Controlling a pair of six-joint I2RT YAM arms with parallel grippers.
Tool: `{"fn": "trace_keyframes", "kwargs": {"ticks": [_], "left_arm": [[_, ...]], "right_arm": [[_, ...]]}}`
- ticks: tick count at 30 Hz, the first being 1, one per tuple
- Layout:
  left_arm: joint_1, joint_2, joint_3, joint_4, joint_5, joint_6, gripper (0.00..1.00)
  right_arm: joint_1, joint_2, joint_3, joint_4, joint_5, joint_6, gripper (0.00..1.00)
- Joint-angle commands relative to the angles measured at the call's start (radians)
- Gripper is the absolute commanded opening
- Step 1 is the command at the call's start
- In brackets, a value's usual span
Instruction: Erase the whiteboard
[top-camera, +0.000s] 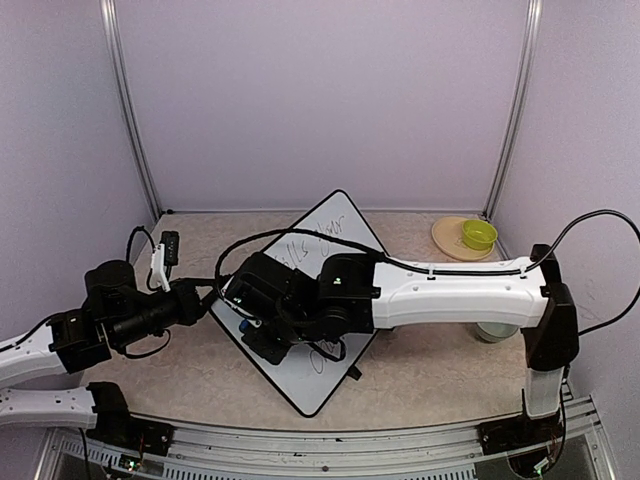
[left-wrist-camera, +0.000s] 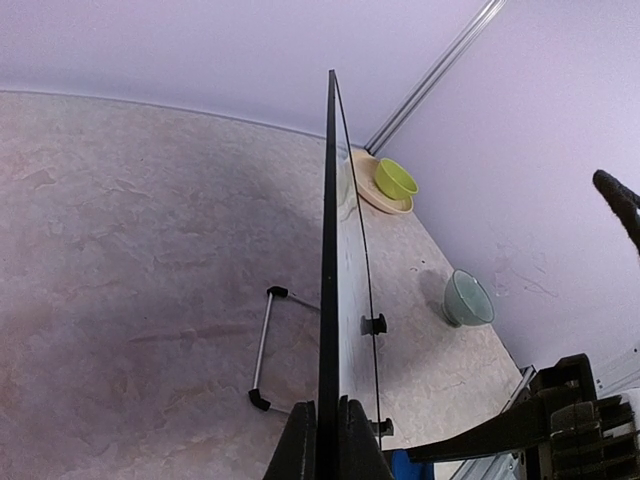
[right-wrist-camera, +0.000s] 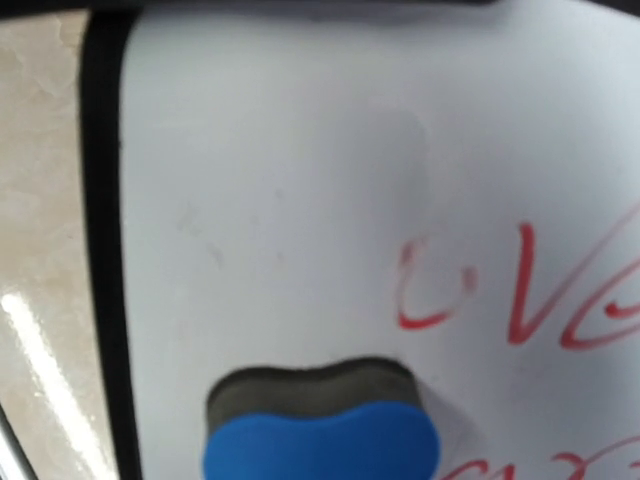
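Whiteboard (left-wrist-camera: 327, 260) pinched edge-on by left jaws, right jaws gripping eraser (right-wrist-camera: 320, 440) near red writing (right-wrist-camera: 522, 300)

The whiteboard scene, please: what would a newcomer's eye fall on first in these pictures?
The whiteboard stands tilted mid-table, its edge clamped in the left hand. The right arm reaches across it, pressing a blue eraser on the board beside red writing. A green bowl sits far right.

From high behind the near edge we look down over the whole table (top-camera: 420, 370). Our left wrist view sights edge-on along the whiteboard (left-wrist-camera: 328, 250) toward the far right corner; the right wrist view sits close on its face. All three share that whiteboard
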Motion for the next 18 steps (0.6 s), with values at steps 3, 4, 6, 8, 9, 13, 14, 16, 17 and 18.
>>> {"fn": "trace_keyframes", "kwargs": {"ticks": [3,4,6,8,9,13,14,16,17,18], "left_arm": [[-0.009,-0.027,0.018,0.03,-0.01,0.017,0.09],[-0.009,-0.028,0.021,0.03,-0.011,0.019,0.15],[-0.009,-0.026,0.033,0.026,-0.016,0.028,0.25],[-0.009,-0.018,0.044,0.022,-0.016,0.037,0.27],[-0.009,-0.013,0.049,0.022,-0.016,0.039,0.28],[-0.009,0.005,0.048,0.033,-0.009,0.034,0.28],[-0.009,0.006,0.045,0.038,-0.007,0.03,0.28],[-0.009,0.009,0.043,0.045,-0.005,0.027,0.27],[-0.009,0.011,0.041,0.047,-0.003,0.025,0.27],[-0.009,0.012,0.041,0.048,-0.001,0.023,0.26]], "right_arm": [[-0.015,-0.034,0.013,0.011,0.074,0.009,0.22],[-0.018,-0.052,0.007,0.029,0.08,0.006,0.22],[-0.029,-0.088,-0.008,0.069,0.073,0.001,0.23],[-0.045,-0.111,-0.019,0.091,0.062,-0.004,0.24],[-0.052,-0.111,-0.017,0.092,0.061,-0.004,0.24],[-0.065,-0.077,0.011,0.083,0.063,-0.013,0.24],[-0.065,-0.063,0.023,0.079,0.061,-0.016,0.24],[-0.065,-0.036,0.053,0.074,0.047,-0.022,0.24],[-0.065,-0.024,0.068,0.072,0.043,-0.025,0.24],[-0.065,-0.014,0.082,0.069,0.037,-0.027,0.24]]}}
